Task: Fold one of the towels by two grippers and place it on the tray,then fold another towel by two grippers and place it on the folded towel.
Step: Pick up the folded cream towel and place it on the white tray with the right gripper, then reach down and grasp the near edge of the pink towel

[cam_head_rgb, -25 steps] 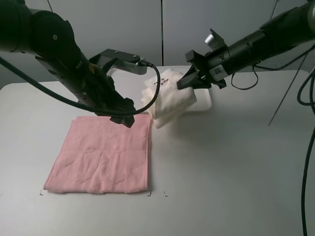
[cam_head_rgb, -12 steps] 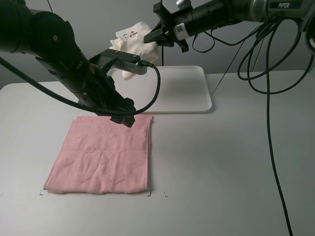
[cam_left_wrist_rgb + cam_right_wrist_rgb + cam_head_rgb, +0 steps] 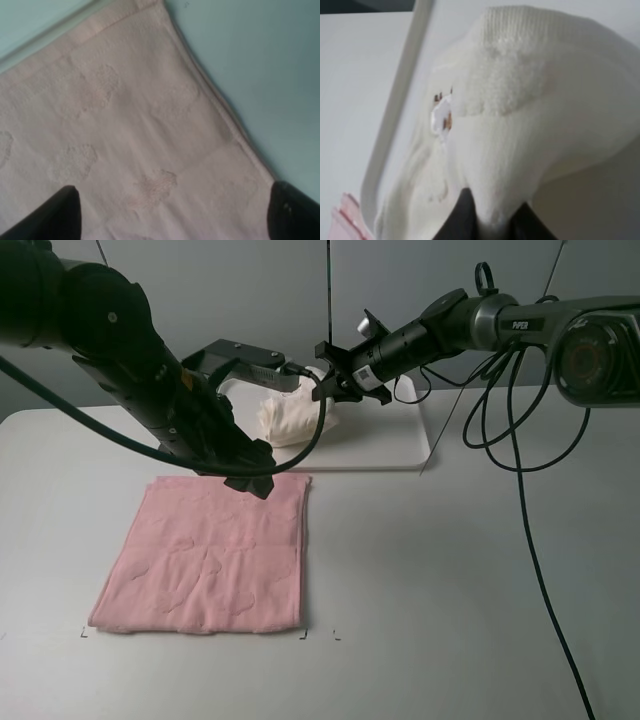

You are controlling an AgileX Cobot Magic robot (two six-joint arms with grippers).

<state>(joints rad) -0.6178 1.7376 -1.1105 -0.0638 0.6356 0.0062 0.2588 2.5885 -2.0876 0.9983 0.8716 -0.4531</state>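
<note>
Two risks. Cream towel is a folded bundle sagging over the tray's left-middle, not a flat fold. Released like this, it will likely slump open or hang over the tray's rim, and the pink towel would then stack crooked on it. Also, the right tool is pinched deep into the cloth, so backing off could drag the bundle off the tray.

Right tool: closed tight on a fold of the cream towel, above the tray's left-middle. Left tool: jaws spread wide over the pink towel's corner nearest the tray, holding nothing; contact with the cloth unclear. Pink towel lies flat on the bench in front of the tray.
</note>
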